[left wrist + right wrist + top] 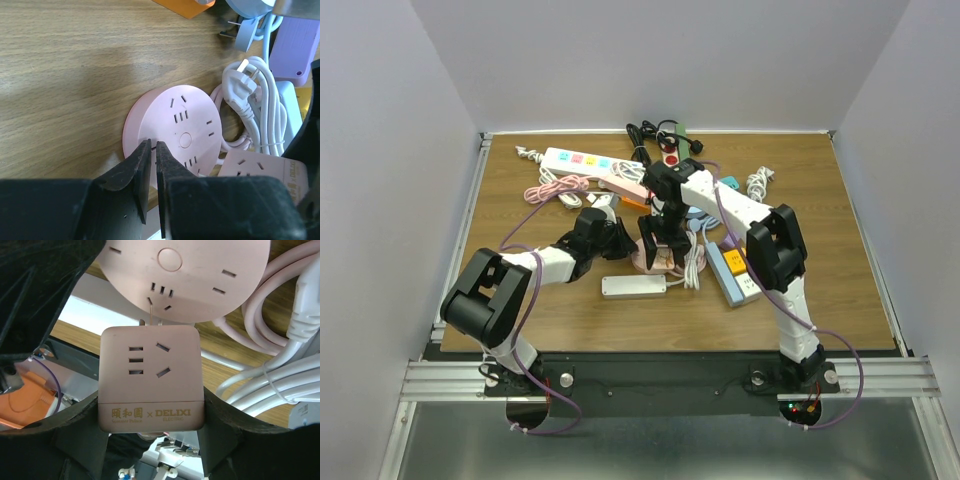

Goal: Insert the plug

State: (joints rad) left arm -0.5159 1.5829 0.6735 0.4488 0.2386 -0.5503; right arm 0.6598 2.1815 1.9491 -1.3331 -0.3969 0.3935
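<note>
A round pink socket hub [185,125] lies flat on the wooden table, also visible as the pink hub [185,275] and the pink disc [655,264]. My right gripper [151,407] is shut on the plug, a square pink DELIXI adapter cube [151,375]. One thin pin [151,315] of the cube reaches the hub's face near a slanted slot. The same cube [250,167] shows at the hub's right edge. My left gripper [153,144] is shut with nothing between its jaws, its tips at the hub's near rim. The cube's other two pins show as short stubs at its top edge.
A bundled white cable with a three-pin plug [242,82] lies right of the hub. Nearby are a white power strip [633,287], a blue-and-yellow strip [732,272], a long white strip with coloured buttons [585,160], a pink cable [555,190] and a purple box [295,50].
</note>
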